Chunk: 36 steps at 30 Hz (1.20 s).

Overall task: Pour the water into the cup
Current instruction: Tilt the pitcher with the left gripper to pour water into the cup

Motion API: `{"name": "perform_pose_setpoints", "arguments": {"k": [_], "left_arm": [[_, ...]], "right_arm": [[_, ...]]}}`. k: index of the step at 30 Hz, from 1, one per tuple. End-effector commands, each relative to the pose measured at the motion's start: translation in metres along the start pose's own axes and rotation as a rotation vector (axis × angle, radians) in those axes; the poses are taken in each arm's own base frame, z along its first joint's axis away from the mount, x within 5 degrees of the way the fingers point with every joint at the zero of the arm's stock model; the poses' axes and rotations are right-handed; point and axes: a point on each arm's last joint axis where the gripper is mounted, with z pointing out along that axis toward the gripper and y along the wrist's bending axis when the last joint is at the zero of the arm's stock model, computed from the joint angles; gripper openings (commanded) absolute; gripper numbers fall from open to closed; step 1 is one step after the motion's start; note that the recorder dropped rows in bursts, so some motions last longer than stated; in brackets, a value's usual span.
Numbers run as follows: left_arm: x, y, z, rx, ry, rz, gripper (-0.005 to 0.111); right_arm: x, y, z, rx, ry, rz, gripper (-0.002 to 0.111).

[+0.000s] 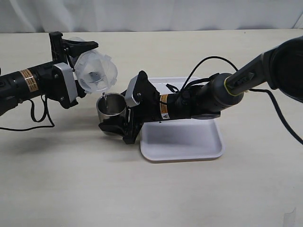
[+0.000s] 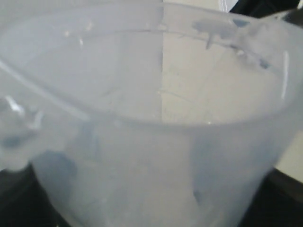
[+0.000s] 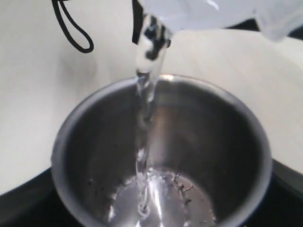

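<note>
Beside the tray (image 1: 182,139), water (image 3: 144,118) is being poured from the jug (image 1: 97,71) (clamped in the left fingers (image 1: 78,46)) into the cup (image 1: 110,109) gripped by the right fingers (image 1: 113,128), righting the jug likely being needed next.

Exterior camera looks down across the surface (image 1: 71,179); each wrist camera sits close, the left showing just the jug, the right both jug (image 2: 151,165) and cup (image 3: 213,142).

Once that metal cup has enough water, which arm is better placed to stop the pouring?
Left. The left claw holds the tilted jug, whose water is streaming into the cup, so levelling it should end the pour. The right claw only grips the cup beside the tray.
</note>
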Motion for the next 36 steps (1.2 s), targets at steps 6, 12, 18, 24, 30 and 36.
{"name": "perform_pose_setpoints", "arguments": {"k": [6,12,18,24,30,36], "left_arm": [[-0.0002,0.0104,0.0016,-0.099,-0.004,0.03,0.0],[0.0003,0.0112,0.0015,-0.108,0.003,0.058,0.0],[0.0009,0.0115,0.0015,-0.111,0.011,0.072,0.0],[0.0029,0.0126,0.0013,-0.122,0.035,0.101,0.0],[0.0013,0.0128,0.0028,-0.125,0.037,0.108,0.0],[-0.0025,0.0135,0.0069,-0.136,0.05,0.148,0.0]], "right_arm": [[-0.0042,-0.0003,-0.0011,0.003,-0.003,-0.005,0.004],[-0.0042,-0.0003,-0.0011,0.003,-0.003,-0.005,0.004],[-0.0042,-0.0003,-0.0011,0.003,-0.003,-0.005,0.004],[-0.0042,-0.0003,-0.0011,0.003,-0.003,-0.005,0.004],[-0.0042,-0.0003,-0.0011,0.003,-0.003,-0.005,0.004],[-0.0042,-0.0003,-0.0011,0.003,-0.003,-0.005,0.004]]}}
